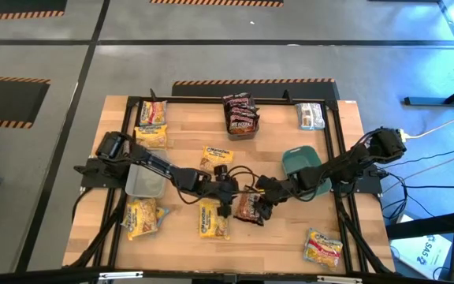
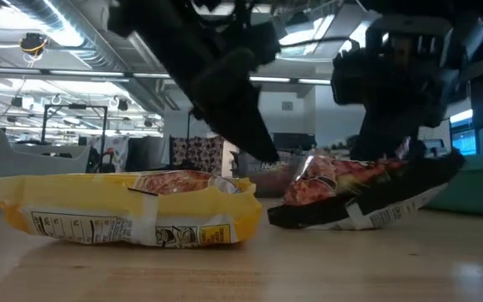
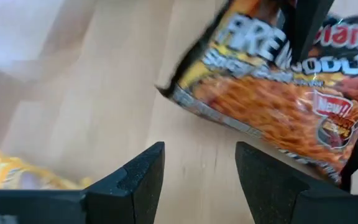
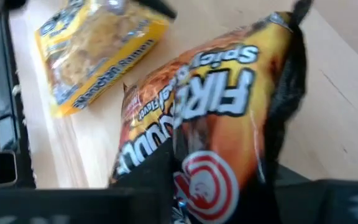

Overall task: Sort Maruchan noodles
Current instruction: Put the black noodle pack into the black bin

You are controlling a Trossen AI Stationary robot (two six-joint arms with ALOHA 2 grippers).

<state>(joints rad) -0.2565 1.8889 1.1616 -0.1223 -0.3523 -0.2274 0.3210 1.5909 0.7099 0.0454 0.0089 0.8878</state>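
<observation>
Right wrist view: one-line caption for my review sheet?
Right claw closing on a dark red packet, a yellow packet beside it.

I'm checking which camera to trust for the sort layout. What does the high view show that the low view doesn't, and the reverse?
Only the high view shows the whole layout: the green dish, the clear bin, the dark packets stacked at the far edge, a silver-white packet and scattered yellow ones.

Only the low view shows the dark fire-noodle packet tilted, one end raised off the wood, and the room behind.

Both show that packet at the right end effector, the left end effector close by, and a yellow packet beside it.
</observation>
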